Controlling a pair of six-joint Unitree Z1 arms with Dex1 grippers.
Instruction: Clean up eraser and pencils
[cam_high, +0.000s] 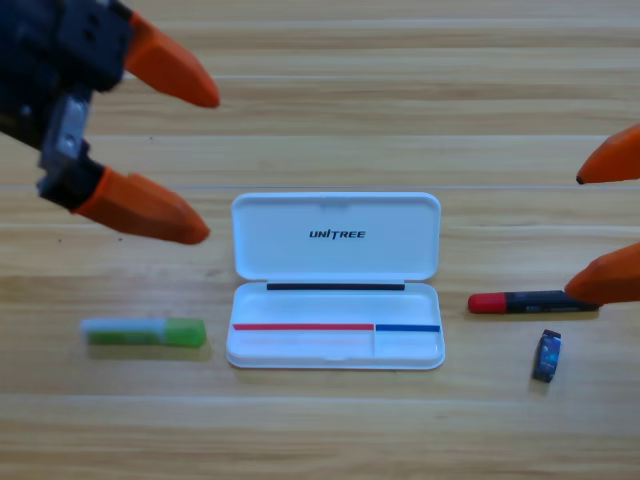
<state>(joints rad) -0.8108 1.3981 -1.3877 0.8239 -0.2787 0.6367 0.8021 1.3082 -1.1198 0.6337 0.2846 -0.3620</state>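
Observation:
A white case (336, 345) lies open in the middle of the table, lid flat toward the back, its tray holding nothing loose. The green stick (145, 332) with a whitish end lies to the case's left. To the right rests the black marker (530, 301) with a red cap, its far end under an orange jaw tip. The small dark eraser (547, 355) sits just below the marker. My left gripper (210, 165) hangs open at the upper left, above and away from the green stick. My right gripper (575, 232) shows only two jaw tips at the right edge, spread apart, open.
The wooden table (330, 430) stretches around the case, with bare wood along the front and the back.

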